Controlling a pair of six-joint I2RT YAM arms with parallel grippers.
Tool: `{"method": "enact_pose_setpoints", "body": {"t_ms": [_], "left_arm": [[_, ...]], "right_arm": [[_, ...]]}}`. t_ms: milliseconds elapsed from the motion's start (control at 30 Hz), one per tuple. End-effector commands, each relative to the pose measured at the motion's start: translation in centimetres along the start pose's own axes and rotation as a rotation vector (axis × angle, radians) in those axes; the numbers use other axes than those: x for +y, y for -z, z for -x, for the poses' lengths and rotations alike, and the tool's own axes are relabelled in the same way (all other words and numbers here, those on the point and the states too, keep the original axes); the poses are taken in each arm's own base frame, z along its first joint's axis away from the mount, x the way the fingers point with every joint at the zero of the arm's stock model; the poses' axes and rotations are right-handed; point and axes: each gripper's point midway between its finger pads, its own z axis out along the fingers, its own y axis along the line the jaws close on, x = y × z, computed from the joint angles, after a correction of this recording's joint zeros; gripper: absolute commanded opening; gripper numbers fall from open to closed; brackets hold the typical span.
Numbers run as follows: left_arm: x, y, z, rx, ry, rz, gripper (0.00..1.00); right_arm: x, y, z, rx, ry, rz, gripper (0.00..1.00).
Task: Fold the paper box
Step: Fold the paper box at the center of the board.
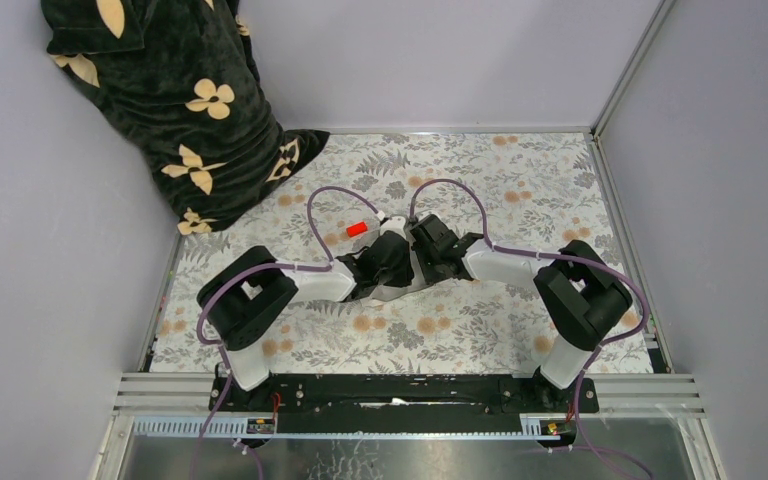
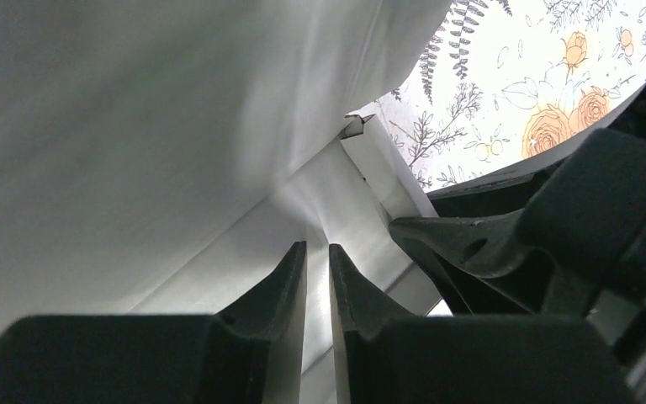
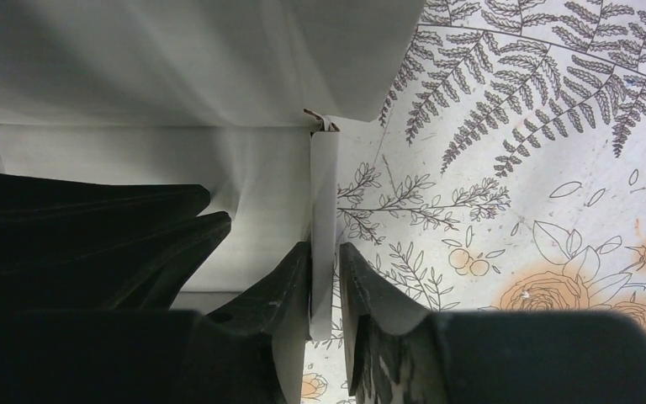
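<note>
The paper box (image 1: 407, 290) is white cardboard at the table's middle, mostly hidden under both grippers. Its panels fill the left wrist view (image 2: 135, 126) and the upper left of the right wrist view (image 3: 177, 67). My left gripper (image 2: 317, 246) is shut and empty at a panel of the box, its jaws a narrow slit apart; from above it (image 1: 390, 262) comes in from the left. My right gripper (image 3: 324, 246) straddles an upright flap (image 3: 324, 194). The flap touches the left finger and a gap shows at the right one. From above it (image 1: 430, 250) meets the left gripper.
A small red piece (image 1: 357, 229) lies just behind the grippers. A dark cloth with cream flowers (image 1: 180, 100) is heaped in the back left corner. A flowered mat (image 1: 520, 180) covers the table, walled on three sides, with a metal rail (image 1: 410, 385) along the near edge.
</note>
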Motion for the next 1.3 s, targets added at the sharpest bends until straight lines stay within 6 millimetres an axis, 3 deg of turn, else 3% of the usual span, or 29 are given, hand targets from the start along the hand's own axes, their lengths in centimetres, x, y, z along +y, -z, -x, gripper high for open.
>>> {"method": "enact_pose_setpoints", "body": {"t_ms": [0, 533, 867, 1267], "left_arm": [[2.1, -1.0, -3.5, 0.097, -0.025, 0.064, 0.22], [2.1, -1.2, -3.9, 0.111, -0.029, 0.068, 0.22], [2.1, -1.1, -3.9, 0.113, -0.03, 0.069, 0.22], [2.0, -0.9, -3.9, 0.112, -0.03, 0.067, 0.22]], "right_arm": [[1.3, -0.4, 0.5, -0.006, 0.009, 0.035, 0.28], [1.6, 0.5, 3.3, -0.087, -0.039, 0.026, 0.34], [-0.3, 1.0, 4.0, -0.11, -0.074, -0.092, 0.36], [-1.6, 0.5, 2.6, -0.066, -0.055, -0.157, 0.27]]}}
